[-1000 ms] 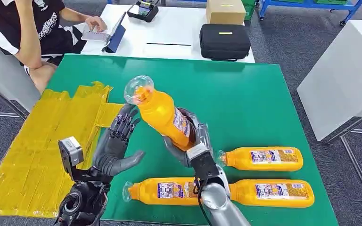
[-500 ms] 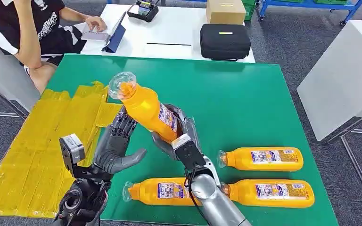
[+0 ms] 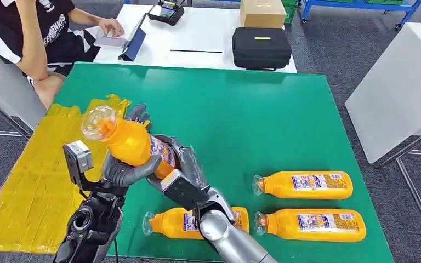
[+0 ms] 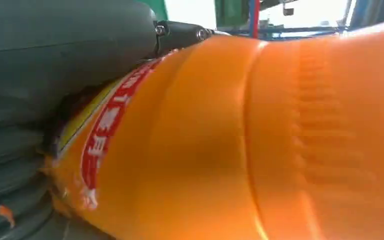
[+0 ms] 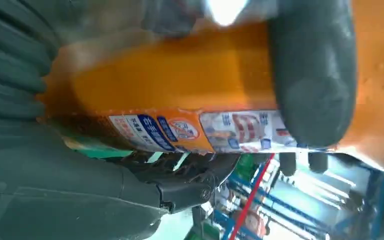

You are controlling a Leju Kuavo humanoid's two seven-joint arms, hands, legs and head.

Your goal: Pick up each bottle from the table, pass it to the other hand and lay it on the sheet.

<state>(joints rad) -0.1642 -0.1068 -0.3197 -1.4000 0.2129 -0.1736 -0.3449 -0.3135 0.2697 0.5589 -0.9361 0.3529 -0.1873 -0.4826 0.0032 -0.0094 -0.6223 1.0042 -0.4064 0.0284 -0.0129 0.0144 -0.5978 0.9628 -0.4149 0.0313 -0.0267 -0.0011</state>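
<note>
An orange bottle (image 3: 129,143) with a clear cap is held tilted in the air above the left part of the green table (image 3: 274,120), cap toward the yellow sheet (image 3: 33,181). My right hand (image 3: 180,164) grips its labelled lower end. My left hand (image 3: 125,169) lies open against its middle, thumb across the front and fingers (image 3: 137,114) behind. Up close, the bottle (image 4: 240,150) lies against the left palm, and the bottle (image 5: 180,85) is under the right thumb. Three more orange bottles lie near the table's front edge: one (image 3: 306,184), one (image 3: 312,224), and one (image 3: 170,222) partly behind my right arm.
A person sits at the far left by a white table carrying a tablet (image 3: 131,41), a black case (image 3: 261,48) and a cardboard box (image 3: 262,12). A white cabinet (image 3: 400,82) stands to the right of the green table.
My right hand has carried the bottle left and lower, into my left hand. The left hand, still open, now has the bottle against its palm.
</note>
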